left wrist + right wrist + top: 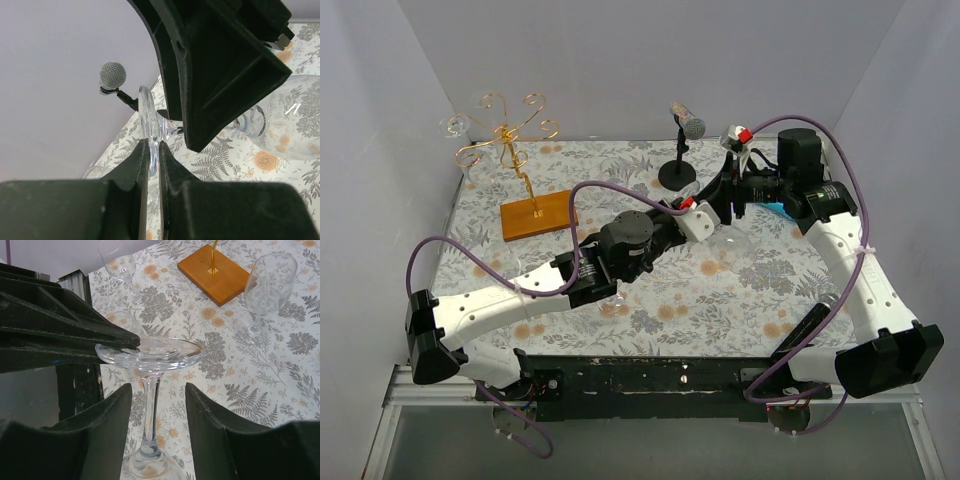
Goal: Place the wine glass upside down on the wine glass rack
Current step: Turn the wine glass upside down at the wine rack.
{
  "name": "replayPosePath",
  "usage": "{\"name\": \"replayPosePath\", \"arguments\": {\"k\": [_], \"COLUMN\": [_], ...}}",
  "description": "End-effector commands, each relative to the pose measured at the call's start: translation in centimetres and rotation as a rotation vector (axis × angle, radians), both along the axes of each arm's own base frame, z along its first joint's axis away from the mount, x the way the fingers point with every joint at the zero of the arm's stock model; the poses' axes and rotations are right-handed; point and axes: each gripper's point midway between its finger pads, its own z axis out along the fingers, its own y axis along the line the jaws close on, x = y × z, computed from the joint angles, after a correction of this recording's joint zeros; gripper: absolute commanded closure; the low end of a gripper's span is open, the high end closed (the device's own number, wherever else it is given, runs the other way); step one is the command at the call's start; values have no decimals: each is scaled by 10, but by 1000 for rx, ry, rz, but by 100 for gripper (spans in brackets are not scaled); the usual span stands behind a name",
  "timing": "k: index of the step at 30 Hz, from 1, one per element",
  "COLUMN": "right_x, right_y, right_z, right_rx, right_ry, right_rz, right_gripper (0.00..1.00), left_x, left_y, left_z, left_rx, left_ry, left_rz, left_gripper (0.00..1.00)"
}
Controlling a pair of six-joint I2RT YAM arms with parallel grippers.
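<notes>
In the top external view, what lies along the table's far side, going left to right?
Wine glass rack → microphone on its black stand → right arm. The left arm's tip overlaps the microphone sideways, so it is left out.

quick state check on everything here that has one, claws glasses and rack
wine glass, upside down, foot on top
left claw, shut on the wine glass's foot rim
right claw, open, straddling the stem without touching
wine glass rack, standing upright
spare glass, standing upright
</notes>
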Motion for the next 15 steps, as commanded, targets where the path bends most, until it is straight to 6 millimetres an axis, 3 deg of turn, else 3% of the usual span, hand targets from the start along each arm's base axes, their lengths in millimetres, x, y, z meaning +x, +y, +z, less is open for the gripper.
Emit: {"name": "replayPosePath", "arguments": {"k": [1, 8, 15], "right_x": [-1, -4, -3], "right_y": [4, 7, 7], "right_z": [-1, -4, -8], "right_rx": [15, 19, 12], "right_ry": [16, 41, 53], "right_rz": [30, 61, 66], "right_gripper": [48, 71, 70], "left_x": [0, -3, -4], "left_y": [6, 4, 4], "left_z": [41, 43, 44], "left_rx": [-99, -90, -82], "left_ry": [-84, -99, -110], "left_rz": [30, 27, 26], "left_gripper": [100, 100, 100]}}
